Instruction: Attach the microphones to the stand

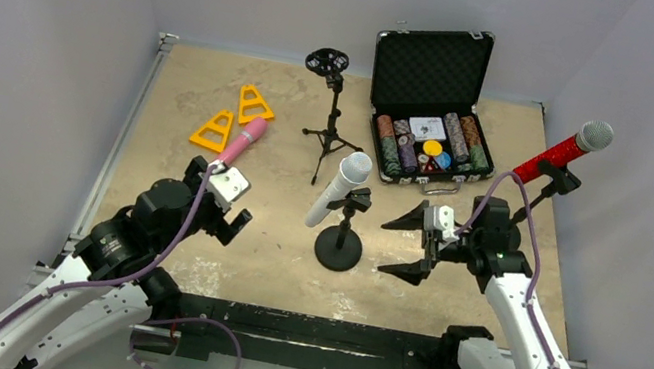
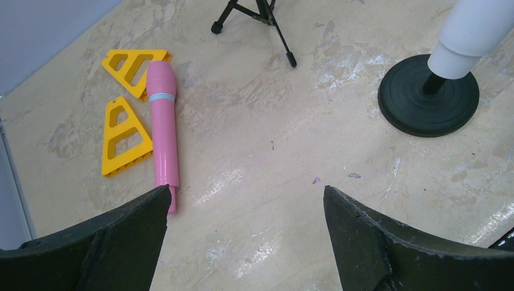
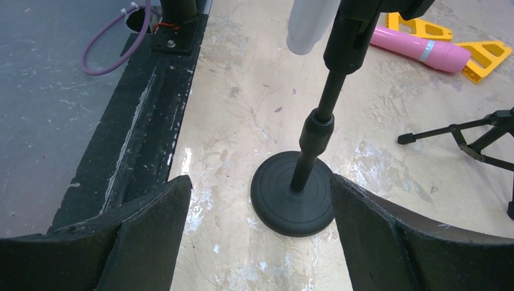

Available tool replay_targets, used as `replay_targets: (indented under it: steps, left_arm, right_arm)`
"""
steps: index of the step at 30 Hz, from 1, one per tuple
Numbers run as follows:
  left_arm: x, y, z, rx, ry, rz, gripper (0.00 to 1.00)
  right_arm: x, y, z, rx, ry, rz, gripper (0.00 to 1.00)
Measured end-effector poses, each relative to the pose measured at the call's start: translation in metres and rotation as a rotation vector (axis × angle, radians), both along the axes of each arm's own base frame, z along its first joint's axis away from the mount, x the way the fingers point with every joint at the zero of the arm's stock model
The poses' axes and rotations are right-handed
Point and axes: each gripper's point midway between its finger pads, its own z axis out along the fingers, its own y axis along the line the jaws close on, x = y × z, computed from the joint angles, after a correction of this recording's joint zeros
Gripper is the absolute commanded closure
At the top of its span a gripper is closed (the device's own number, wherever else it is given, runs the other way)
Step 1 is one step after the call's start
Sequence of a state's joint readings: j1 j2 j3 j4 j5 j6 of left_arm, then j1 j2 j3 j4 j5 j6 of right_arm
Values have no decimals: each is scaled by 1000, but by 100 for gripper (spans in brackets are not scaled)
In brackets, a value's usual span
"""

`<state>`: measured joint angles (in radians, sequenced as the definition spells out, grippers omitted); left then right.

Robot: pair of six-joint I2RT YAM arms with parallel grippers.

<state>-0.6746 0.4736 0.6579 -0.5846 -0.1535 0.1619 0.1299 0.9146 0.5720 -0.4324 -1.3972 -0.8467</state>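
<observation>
Black rail (image 1: 298, 327) at the near edge, carrying both arm bases; the bases are visible in the overhead view. Left end effector (image 2: 246, 189): jaws spread wide, empty, hanging over bare worktop (image 1: 270, 256), only the two dark fingertips showing in its own camera. Right end effector (image 1: 385, 249): jaws likewise apart, gripping nothing, pointed at the round-base stand (image 1: 338, 247) and clear of it. Round-base stand: near centre of the worktop, its clip holding the white microphone (image 1: 337, 189) tilted, head up; the wrist views cut this microphone off, showing only its lower end. Pink microphone (image 1: 240, 142): not on any stand, lying flat on the worktop at left, just beyond the left end effector, its tail hidden behind the wrist from above and partly behind a fingertip in the left wrist view. Yellow triangular pieces (image 1: 212, 131) (image 1: 256, 104): two, flat, just beside the pink microphone; contact cannot be confirmed. Red microphone (image 1: 556, 157): clipped in the right-hand stand (image 1: 559, 180), tilted, grey mesh head uppermost; that stand's base is hidden behind the right arm. Tripod stand (image 1: 328, 134): centre rear, upright, holder at the top empty. Case (image 1: 430, 66): rear right, lid raised, filled with chips; its small labels are unreadable.
</observation>
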Motion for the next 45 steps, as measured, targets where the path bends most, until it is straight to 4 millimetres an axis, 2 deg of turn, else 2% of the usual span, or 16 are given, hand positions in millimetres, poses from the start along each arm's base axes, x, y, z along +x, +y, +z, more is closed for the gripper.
replay_targets:
  steps: [26, 45]
  left_arm:
    - [0, 0, -1, 7, -2, -3, 1]
    - [0, 0, -1, 7, -2, -3, 1]
  right_arm:
    - [-14, 3, 8, 65, 37, 64, 12]
    - [-16, 4, 9, 76, 52, 72, 12]
